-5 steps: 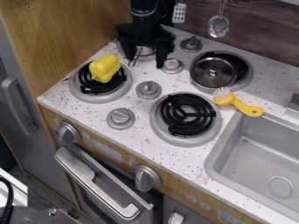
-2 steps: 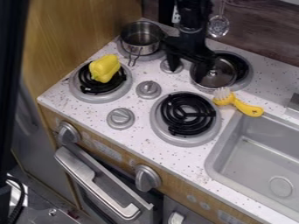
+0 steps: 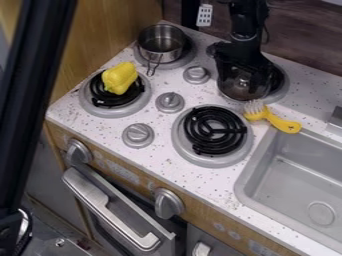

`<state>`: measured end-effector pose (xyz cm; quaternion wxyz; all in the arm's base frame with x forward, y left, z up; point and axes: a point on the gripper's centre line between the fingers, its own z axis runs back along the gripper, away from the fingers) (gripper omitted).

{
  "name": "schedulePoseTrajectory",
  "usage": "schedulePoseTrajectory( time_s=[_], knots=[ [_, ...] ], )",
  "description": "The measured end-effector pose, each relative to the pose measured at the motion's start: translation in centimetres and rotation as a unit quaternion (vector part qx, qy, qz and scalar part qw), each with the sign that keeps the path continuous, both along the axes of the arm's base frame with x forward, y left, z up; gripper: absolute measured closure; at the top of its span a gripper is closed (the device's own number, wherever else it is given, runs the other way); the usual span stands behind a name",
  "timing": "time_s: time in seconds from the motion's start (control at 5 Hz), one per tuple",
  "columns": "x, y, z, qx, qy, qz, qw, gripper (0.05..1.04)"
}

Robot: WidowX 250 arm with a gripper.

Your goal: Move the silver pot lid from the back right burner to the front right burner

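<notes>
The black gripper (image 3: 243,57) hangs above the back right burner, over a round metal lid or shallow pan (image 3: 242,90) whose rear part it hides. Whether it touches that piece, I cannot tell. Just in front and to the right lies a yellow-handled brush (image 3: 272,118), bristles toward the burners. A small metal pot (image 3: 161,42) stands on the back left burner with its handle toward the front. On the front left burner rests a yellow pepper-like toy (image 3: 119,78). The front right burner (image 3: 215,130) has a bare black coil.
Grey knobs (image 3: 169,102) stand between the burners. A grey sink (image 3: 294,180) is set into the counter at the right. A slotted utensil (image 3: 204,15) hangs at the back wall. A dark upright bar (image 3: 37,100) crosses the left side.
The gripper has moved right, from over the back left pot to over the back right burner, uncovering the pot. A dark bar has come into view at the left. The kitchen items have stayed put.
</notes>
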<state>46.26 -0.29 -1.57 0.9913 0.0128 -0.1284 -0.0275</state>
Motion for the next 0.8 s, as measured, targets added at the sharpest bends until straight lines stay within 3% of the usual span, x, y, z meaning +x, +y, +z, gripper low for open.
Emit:
schedulePoseTrajectory(
  time_s=[0.4,0.8],
  knots=[
    [3.0,0.3,-0.9,0.007,-0.015,0.017,0.9997,0.085],
    [4.7,0.3,-1.7,0.009,-0.013,0.018,0.9997,0.085]
  ],
)
